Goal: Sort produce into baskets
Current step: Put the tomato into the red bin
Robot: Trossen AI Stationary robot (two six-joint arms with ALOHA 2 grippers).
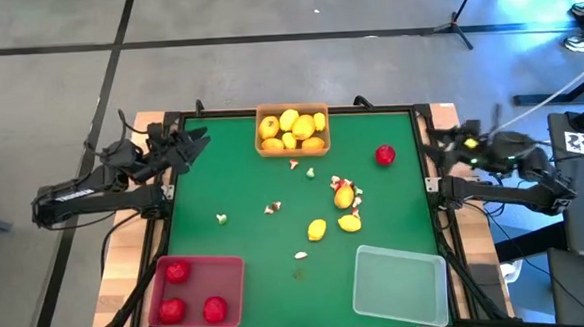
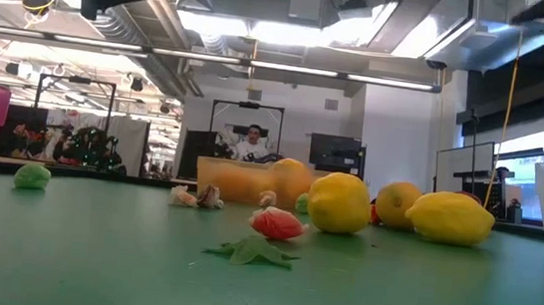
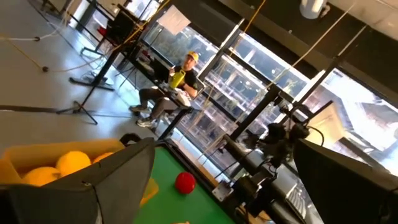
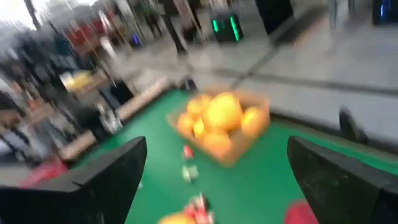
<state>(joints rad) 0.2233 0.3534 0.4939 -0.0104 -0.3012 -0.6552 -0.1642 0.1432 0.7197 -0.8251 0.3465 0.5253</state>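
Three baskets stand on the green table. The orange basket (image 1: 292, 129) at the far edge holds several yellow fruits. The red basket (image 1: 197, 291), near left, holds three red fruits. The clear basket (image 1: 399, 283) is near right. Loose on the mat are a red fruit (image 1: 385, 156), three yellow fruits (image 1: 344, 195) and small whitish-and-red bits (image 1: 272, 208). My left gripper (image 1: 193, 141) hangs open over the far left corner, touching nothing. My right gripper (image 1: 439, 144) hangs open over the table's right edge, level with the red fruit, also touching nothing.
Wooden rails and black frame bars (image 1: 431, 176) run round the mat. A green leaf piece (image 2: 254, 251) lies on the mat near the low camera. People sit in the room beyond the table (image 2: 251, 143) (image 3: 180, 78). A tripod (image 1: 454, 15) stands on the floor behind.
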